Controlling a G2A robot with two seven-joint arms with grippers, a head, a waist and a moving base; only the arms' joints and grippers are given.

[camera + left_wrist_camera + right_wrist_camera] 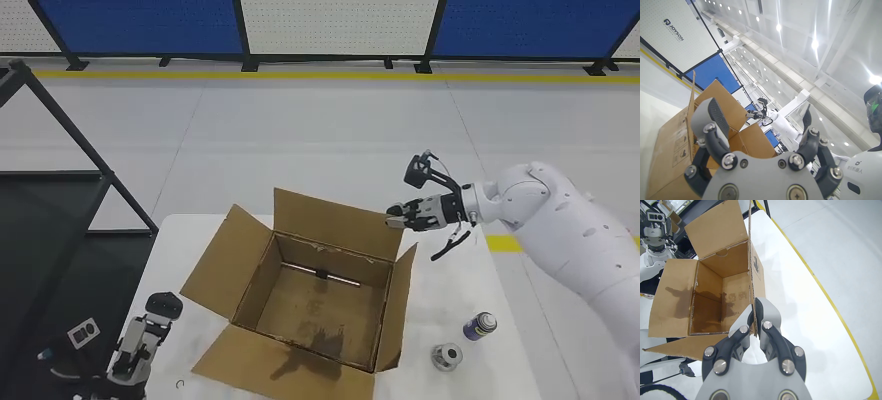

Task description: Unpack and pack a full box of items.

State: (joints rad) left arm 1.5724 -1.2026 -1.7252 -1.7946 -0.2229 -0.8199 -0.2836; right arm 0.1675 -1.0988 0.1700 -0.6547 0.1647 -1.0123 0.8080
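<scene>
Jaws of our right gripper are clamping the far flap of the box, probably holding it open; our spread left gripper is waiting by the left edge of the table.

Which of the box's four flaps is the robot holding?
The upright far flap, pinched at its corner by the right gripper; nothing touches the other three.

Handling pictograms on the cardboard box — logo lettering on the white wall panel
</scene>
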